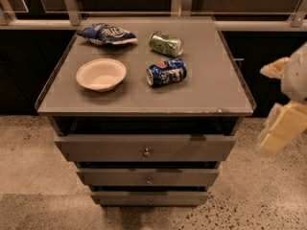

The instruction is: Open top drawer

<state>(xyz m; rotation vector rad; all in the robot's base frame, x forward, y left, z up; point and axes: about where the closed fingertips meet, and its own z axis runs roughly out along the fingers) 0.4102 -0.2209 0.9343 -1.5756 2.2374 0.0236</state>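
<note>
The top drawer (105,148) is the widest grey-brown front, just under the tabletop, with a small round metal knob (146,152) at its centre. It stands a little forward of the cabinet, with a dark gap above it. Its inside is hidden. Two narrower drawer fronts (147,177) sit below it. My gripper (282,104) is at the right edge of the camera view, beside the cabinet's right front corner, apart from the drawer and its knob and holding nothing that shows.
On the grey tabletop (211,87) lie a white bowl (100,74), a blue crushed can (166,72), a green can (166,43) and a blue chip bag (105,33). A dark counter with railing posts runs behind. The speckled floor (29,152) surrounds the cabinet.
</note>
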